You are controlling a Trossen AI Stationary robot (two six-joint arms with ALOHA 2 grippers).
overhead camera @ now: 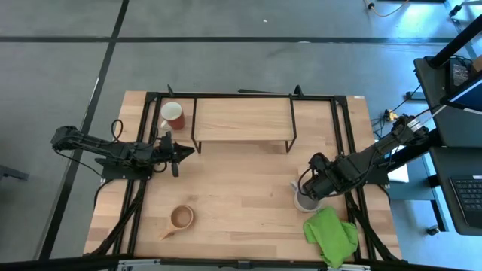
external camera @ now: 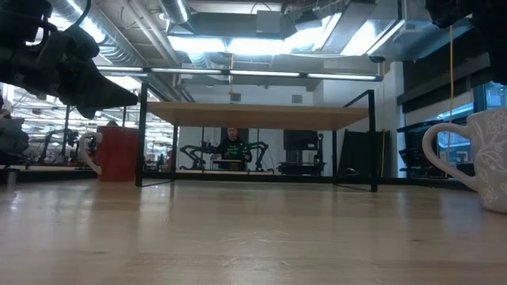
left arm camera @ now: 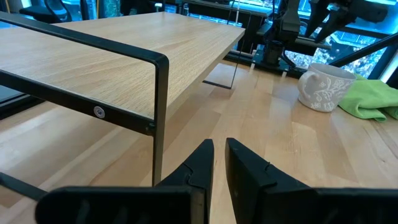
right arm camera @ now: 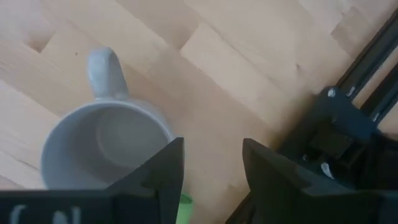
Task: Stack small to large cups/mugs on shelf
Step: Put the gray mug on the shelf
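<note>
The red mug point(overhead camera: 172, 115) stands on the table by the shelf's left end, also in the low view point(external camera: 115, 154). The shelf point(overhead camera: 242, 120) stands on its black legs at the table's far middle. The tan wooden cup point(overhead camera: 181, 217) sits near the front left. The grey mug point(overhead camera: 303, 201) stands upright at the right, handle toward the table's middle point(right arm camera: 106, 62). My left gripper point(overhead camera: 188, 150) hovers shut and holding nothing, just near of the red mug point(left arm camera: 219, 155). My right gripper point(right arm camera: 211, 168) is open above the grey mug's rim, pointing down.
A green cloth point(overhead camera: 330, 235) lies crumpled at the near right corner, just beside the grey mug. Black frame rails point(overhead camera: 343, 135) run along the table's sides. The shelf's board point(left arm camera: 112, 50) carries nothing. Bare tabletop point(overhead camera: 241, 196) lies between the wooden cup and the grey mug.
</note>
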